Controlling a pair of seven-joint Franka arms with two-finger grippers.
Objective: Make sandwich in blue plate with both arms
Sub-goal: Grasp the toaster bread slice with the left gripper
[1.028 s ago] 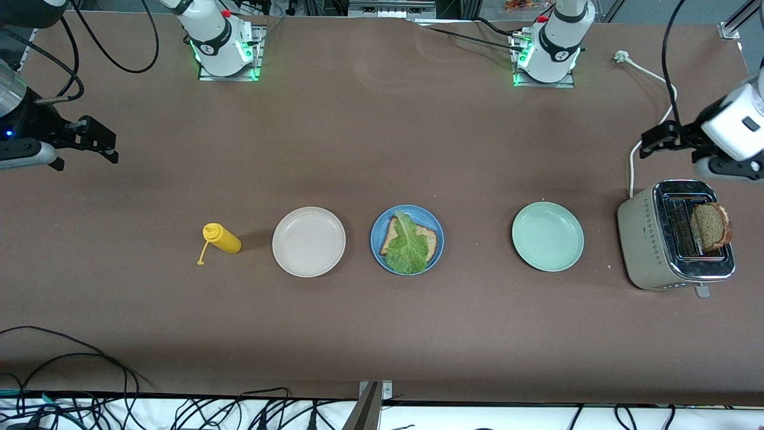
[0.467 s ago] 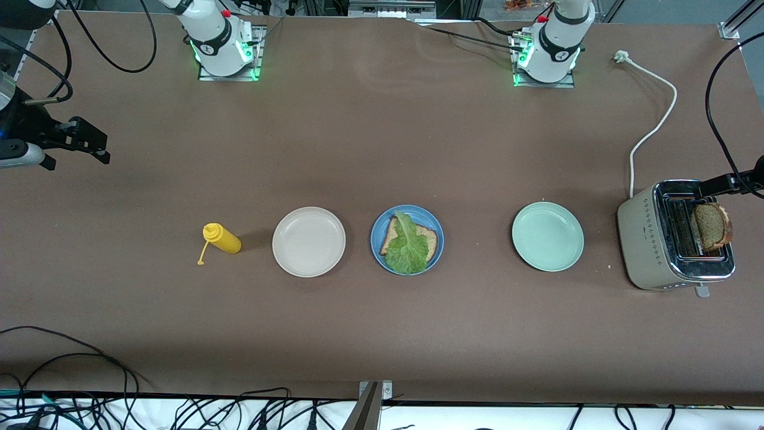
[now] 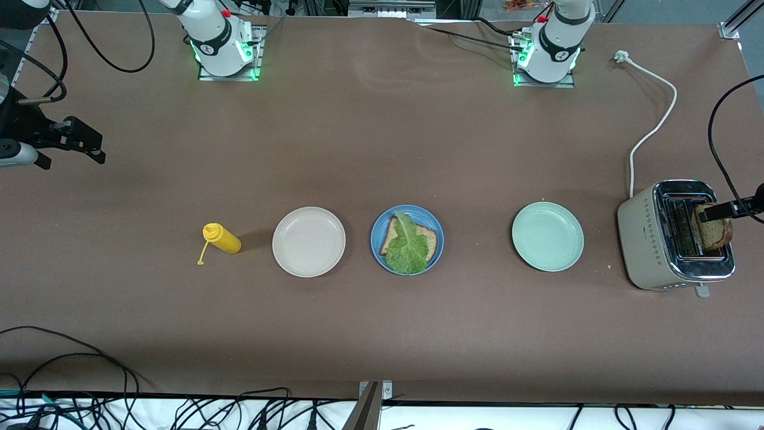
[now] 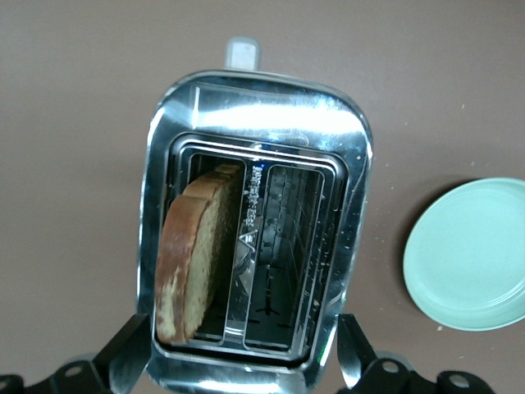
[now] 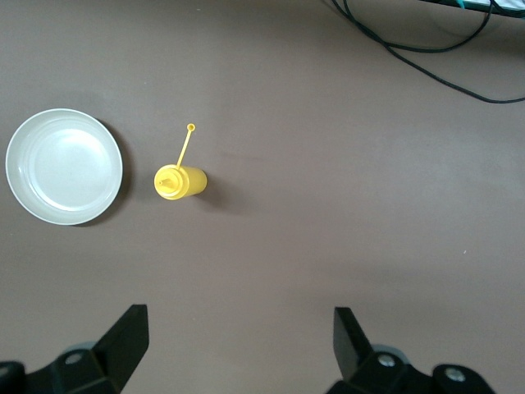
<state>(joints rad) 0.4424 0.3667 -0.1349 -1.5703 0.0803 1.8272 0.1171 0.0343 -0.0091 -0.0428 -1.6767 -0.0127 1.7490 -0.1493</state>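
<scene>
Since a second ago, we see our left gripper (image 4: 234, 373) swing in over the steel two-slot toaster (image 3: 675, 234), fingers spread wide, while our right gripper (image 3: 80, 140) eases toward its own end of the table, jaws apart and empty, waiting. On the round mid-blue plate (image 3: 436, 254) one brown wholegrain slice (image 3: 431, 237) lies under a ruffled green lettuce leaf (image 3: 407, 246). We judge the sandwich half built: the second toasted slice (image 4: 193, 254) stands in the toaster slot, not yet gripped, and must go on top of the lettuce
</scene>
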